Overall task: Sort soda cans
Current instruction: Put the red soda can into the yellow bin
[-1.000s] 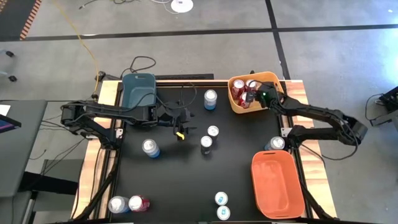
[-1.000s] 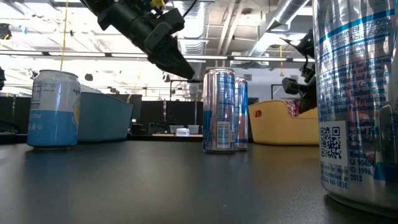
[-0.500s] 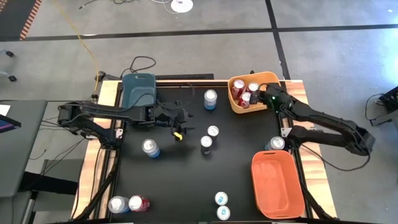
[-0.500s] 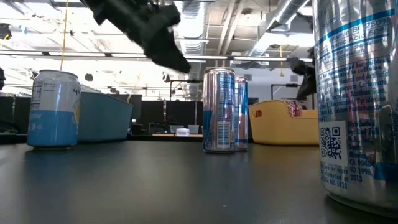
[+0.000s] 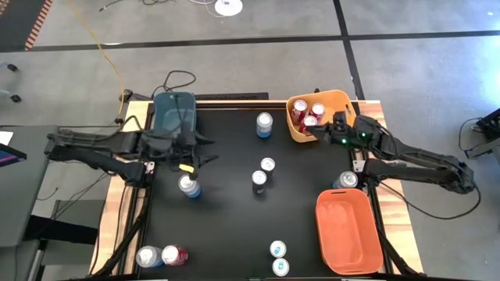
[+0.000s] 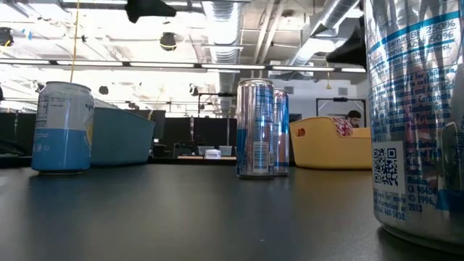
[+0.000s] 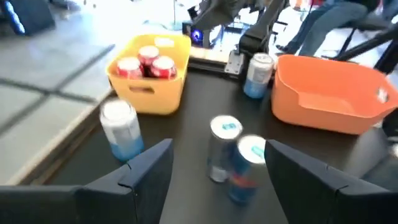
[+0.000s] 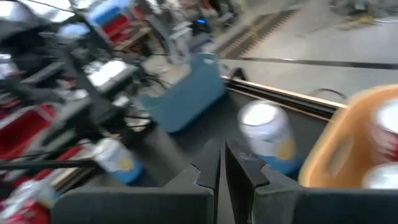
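Left tool (image 5: 187, 159): released, pulled back from mid-desk to above blue can (image 5: 189, 186); pickup likely next. Right tool (image 5: 334, 129): clenched, empty, withdrawn from yellow bin (image 5: 341, 99) holding three red cans (image 5: 306, 117).

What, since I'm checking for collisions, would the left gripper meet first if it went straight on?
Probably the middle pair of cans: the left gripper, open, points at them, and the nearer can comes first, though depth is unclear.
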